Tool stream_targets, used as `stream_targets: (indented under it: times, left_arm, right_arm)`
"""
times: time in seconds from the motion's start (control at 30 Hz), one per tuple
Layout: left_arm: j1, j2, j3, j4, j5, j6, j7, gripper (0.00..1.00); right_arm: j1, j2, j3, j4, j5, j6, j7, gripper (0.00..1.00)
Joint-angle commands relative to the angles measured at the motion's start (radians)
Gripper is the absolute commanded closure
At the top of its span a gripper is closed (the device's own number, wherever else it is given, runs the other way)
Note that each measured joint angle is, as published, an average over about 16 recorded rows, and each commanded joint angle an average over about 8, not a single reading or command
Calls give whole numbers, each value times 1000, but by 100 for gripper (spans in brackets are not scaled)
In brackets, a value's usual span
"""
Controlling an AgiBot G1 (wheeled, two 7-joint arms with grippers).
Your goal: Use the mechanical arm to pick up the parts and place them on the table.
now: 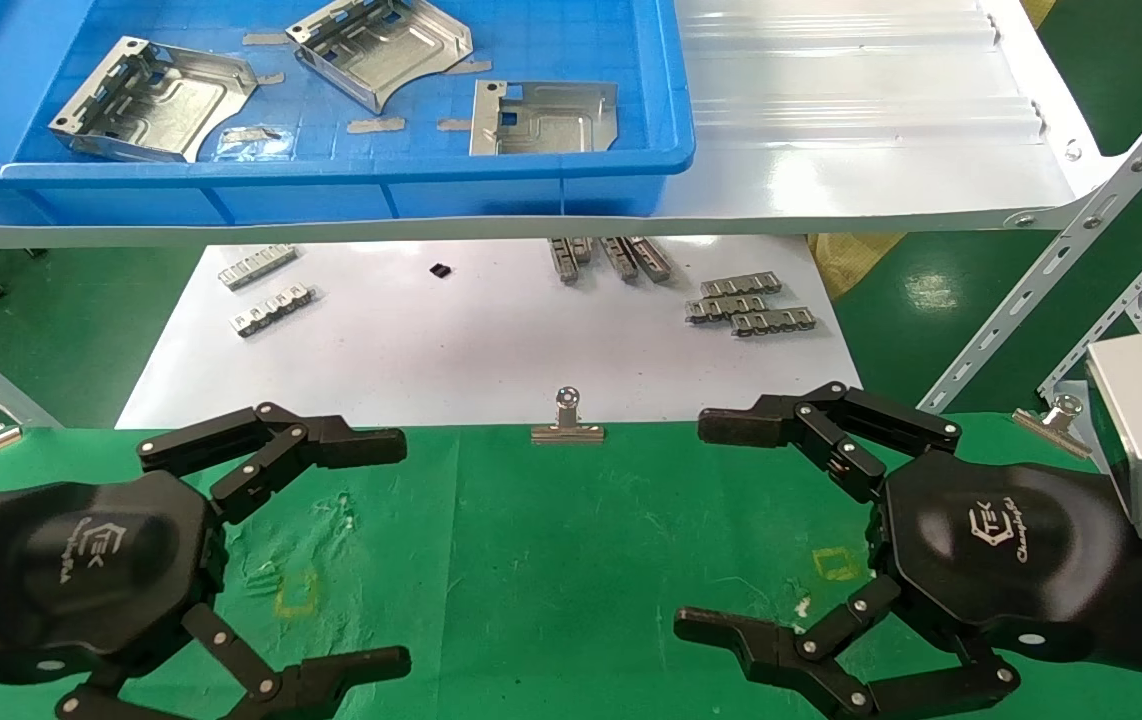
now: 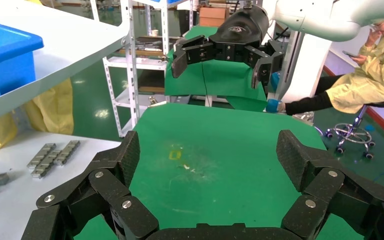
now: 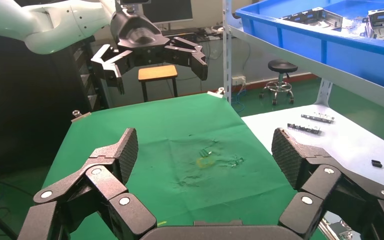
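Three silvery sheet-metal parts lie in the blue bin (image 1: pixel 331 185) on the white shelf: one at the left (image 1: pixel 153 100), one in the middle (image 1: pixel 381 45), one at the right (image 1: pixel 543 117). My left gripper (image 1: pixel 403 548) is open and empty above the left side of the green table (image 1: pixel 551 560). My right gripper (image 1: pixel 701 525) is open and empty above the right side. In the left wrist view the left gripper (image 2: pixel 207 150) frames bare green cloth. In the right wrist view the right gripper (image 3: pixel 205 145) does the same. Both hang well short of the bin.
Small slotted metal strips (image 1: pixel 751 305) lie on the white sheet (image 1: pixel 481 340) beyond the table, under the shelf (image 1: pixel 871 150). Binder clips sit at the table's far edge, one in the middle (image 1: pixel 567 420) and one at the right (image 1: pixel 1056 418). A slanted shelf strut (image 1: pixel 1061 260) stands at the right.
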Motion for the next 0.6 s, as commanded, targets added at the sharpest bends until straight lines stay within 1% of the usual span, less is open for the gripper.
stream_targets:
  times: [0.03,0.6]
  left_arm:
    - [0,0,0,0,0,0,0,0]
    - [0,0,0,0,0,0,0,0]
  right_arm:
    - [0,0,0,0,0,0,0,100]
    - [0,0,0,0,0,0,0,100]
